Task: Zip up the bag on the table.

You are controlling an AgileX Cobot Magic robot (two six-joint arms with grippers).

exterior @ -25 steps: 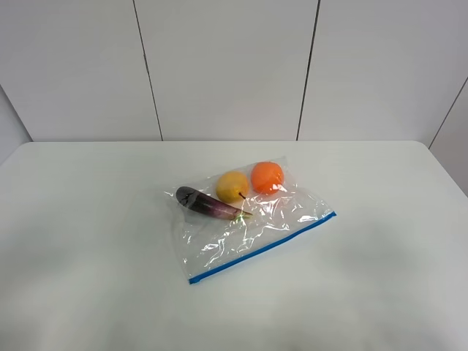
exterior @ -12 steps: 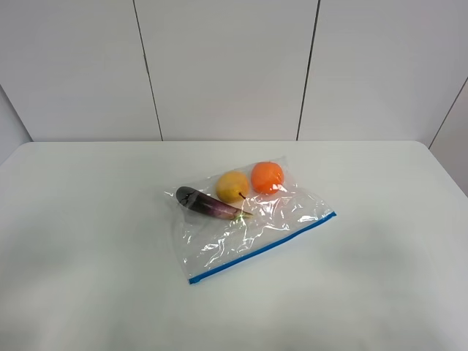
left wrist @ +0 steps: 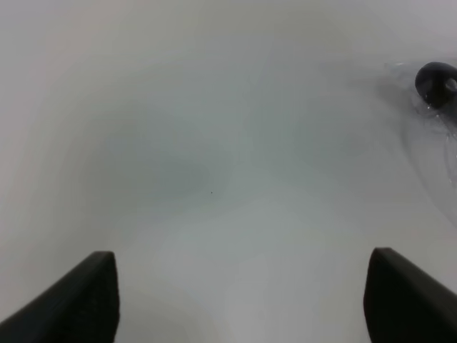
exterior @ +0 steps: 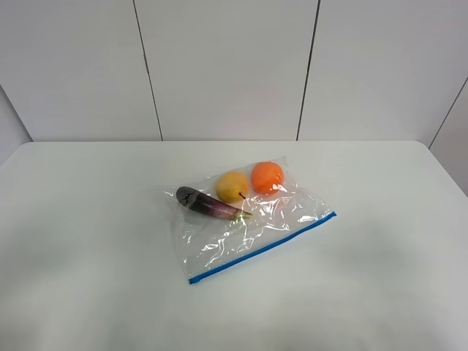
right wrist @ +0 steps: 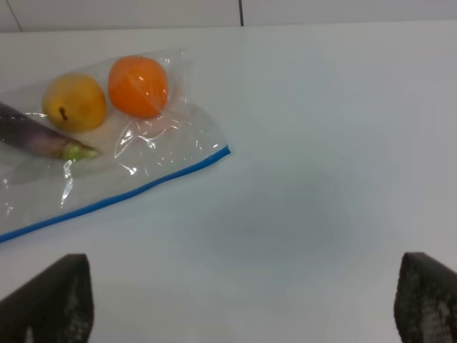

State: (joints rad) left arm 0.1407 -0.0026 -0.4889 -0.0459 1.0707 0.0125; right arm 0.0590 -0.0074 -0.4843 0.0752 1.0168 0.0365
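- Broadly, the table (exterior: 88, 241) is a white top that fills the lower part of the high view, with pale wall panels (exterior: 227, 66) behind its far edge.
- Next, the bag (exterior: 248, 223) lies flat near the middle of the table, clear and crinkly, set at a slant.
- Its blue zip strip (exterior: 262, 249) runs along the edge nearest the camera, rising toward the right in the high view.
- Inside, toward the far side, an eggplant (exterior: 207, 205) lies with its stem end pointing at the bag's middle.
- Just beside it sits a yellow fruit (exterior: 232, 186), touching or nearly touching the eggplant.
- An orange (exterior: 267, 176) sits right next to the yellow fruit, closest to the far right corner of the bag.
- Neither arm shows in the high view.
- Left gripper (left wrist: 243, 293): two dark fingers stand wide apart over bare table, holding nothing; only the eggplant's dark end (left wrist: 435, 83) shows at the frame's edge.
- Right gripper (right wrist: 243, 300): its fingers are also spread wide and empty, well apart from the bag (right wrist: 114, 157), whose strip (right wrist: 121, 193) faces it.
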